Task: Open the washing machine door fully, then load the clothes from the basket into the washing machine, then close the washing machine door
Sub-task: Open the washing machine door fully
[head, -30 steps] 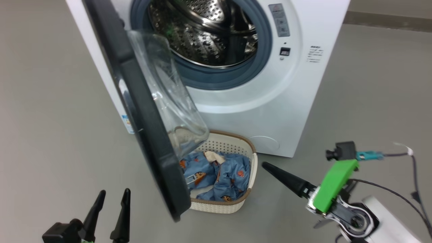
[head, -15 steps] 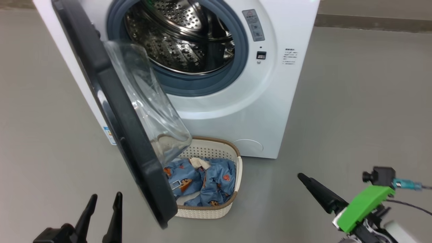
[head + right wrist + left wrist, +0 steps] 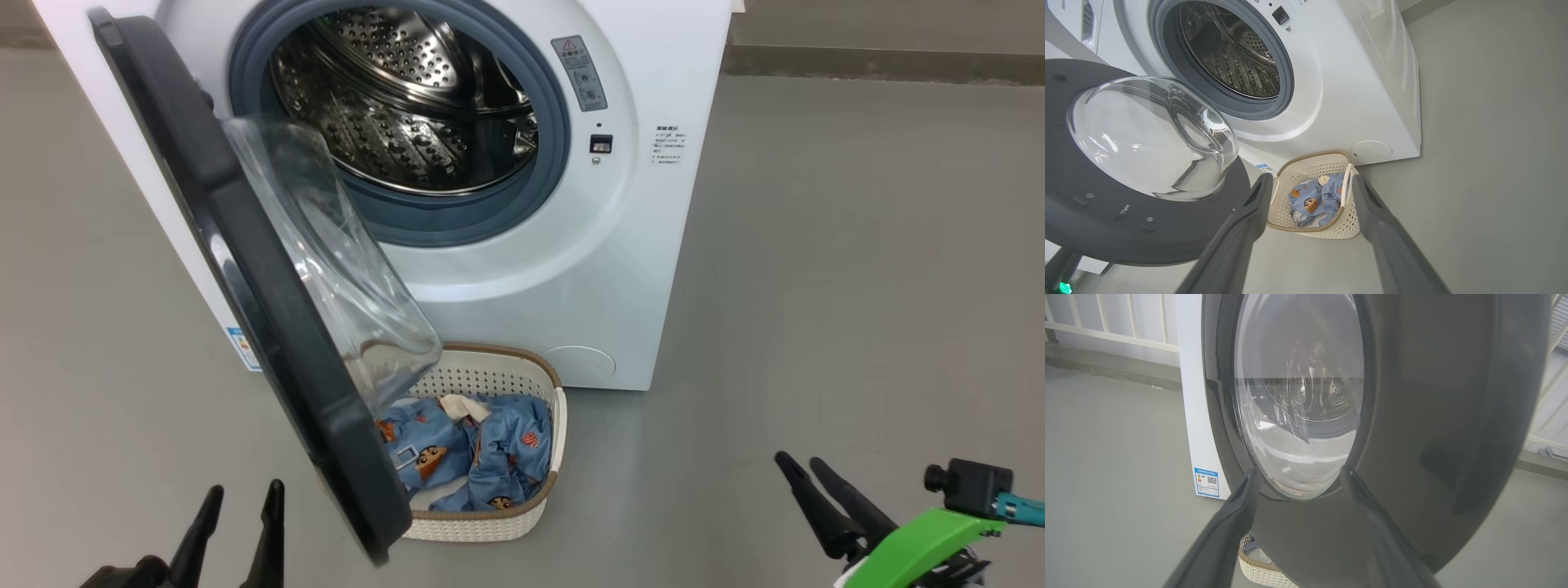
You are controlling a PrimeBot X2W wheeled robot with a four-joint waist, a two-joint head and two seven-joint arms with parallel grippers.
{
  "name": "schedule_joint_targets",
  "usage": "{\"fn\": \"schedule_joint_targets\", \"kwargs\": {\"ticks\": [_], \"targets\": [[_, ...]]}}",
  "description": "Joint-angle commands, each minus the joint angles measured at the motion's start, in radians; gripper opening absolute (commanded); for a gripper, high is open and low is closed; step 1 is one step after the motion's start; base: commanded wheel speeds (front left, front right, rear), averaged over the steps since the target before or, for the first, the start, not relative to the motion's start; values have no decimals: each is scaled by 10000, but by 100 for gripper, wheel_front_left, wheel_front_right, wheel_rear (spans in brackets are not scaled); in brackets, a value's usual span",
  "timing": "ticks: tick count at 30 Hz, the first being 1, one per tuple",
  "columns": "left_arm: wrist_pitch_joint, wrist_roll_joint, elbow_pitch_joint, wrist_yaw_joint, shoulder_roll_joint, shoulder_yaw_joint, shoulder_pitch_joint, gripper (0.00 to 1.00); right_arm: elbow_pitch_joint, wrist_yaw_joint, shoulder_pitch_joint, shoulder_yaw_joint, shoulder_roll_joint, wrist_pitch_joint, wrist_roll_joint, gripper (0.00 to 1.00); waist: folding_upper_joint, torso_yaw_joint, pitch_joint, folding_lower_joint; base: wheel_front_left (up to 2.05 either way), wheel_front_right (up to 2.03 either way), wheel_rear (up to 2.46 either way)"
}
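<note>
Right gripper (image 3: 796, 458) withdrew from perforated, seemingly plastic basket (image 3: 482, 527)

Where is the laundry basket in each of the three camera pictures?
Head view: basket low centre, on the floor before the machine, partly behind the door.
Left wrist view: basket peeks out at the bottom edge, under the door.
Right wrist view: basket lower centre, right of the door.
Shared landmark: the door.

Plain grey floor (image 3: 857, 245), white washing machine (image 3: 653, 82) standing on it, cream perforated basket (image 3: 482, 527) just before the machine
</note>
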State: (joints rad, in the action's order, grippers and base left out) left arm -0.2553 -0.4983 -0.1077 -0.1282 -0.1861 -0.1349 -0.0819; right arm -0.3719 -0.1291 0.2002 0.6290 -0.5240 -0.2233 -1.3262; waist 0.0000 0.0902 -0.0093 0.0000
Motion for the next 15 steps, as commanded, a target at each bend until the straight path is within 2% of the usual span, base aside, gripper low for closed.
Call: {"fn": "schedule_joint_targets", "kwargs": {"ticks": [1,4,8,9,15], "targets": [[-65,72,262,-25,-223,419,203,100,39,-16,-182,132,-333,-238,352,100,0,-19,-14,0,0,0,0],[-65,79,280,-25,-220,461,190,100,-137,-16,-264,-131,-328,-366,712,100,0,-43,-8,0,0,0,0],[-65,104,329,-25,-181,550,155,100,-130,-16,-541,-1616,-5,-380,1935,100,0,-85,22,0,0,0,0],[-65,120,340,-25,-155,577,143,100,-64,-16,-787,-2275,201,-381,2727,100,0,-92,27,0,0,0,0],[-65,151,337,-25,-98,618,190,100,488,-16,-1403,-3943,927,-383,4776,100,0,-84,47,0,0,0,0]]}}
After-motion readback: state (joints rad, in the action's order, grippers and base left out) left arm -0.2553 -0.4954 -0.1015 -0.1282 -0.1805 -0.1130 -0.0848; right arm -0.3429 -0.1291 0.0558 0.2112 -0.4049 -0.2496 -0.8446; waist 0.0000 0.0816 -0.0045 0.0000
